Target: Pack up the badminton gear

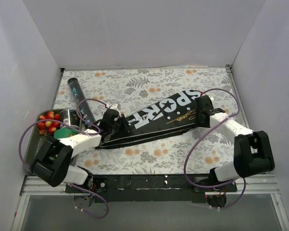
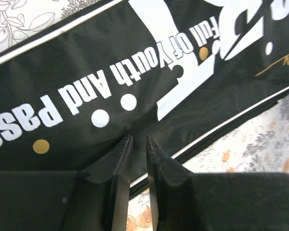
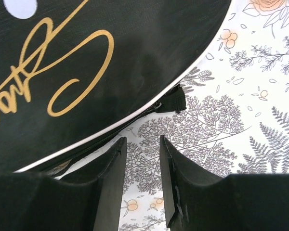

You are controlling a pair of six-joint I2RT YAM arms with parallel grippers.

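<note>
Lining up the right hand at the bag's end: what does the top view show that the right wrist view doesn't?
Top view only: the dark tube, the tray of fruit and cans, the SPORT lettering. Right wrist only: a small black tab at the seam, and that the right hand is open beside it. Both: the black bag, its gold signature, the flowered cloth.

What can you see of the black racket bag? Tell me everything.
The racket bag is long, black fabric with white piping, white SPORT lettering and gold script. It lies flat and diagonal on the floral table, narrow end near-left at the left gripper, wide end far-right beside the open right gripper.
</note>
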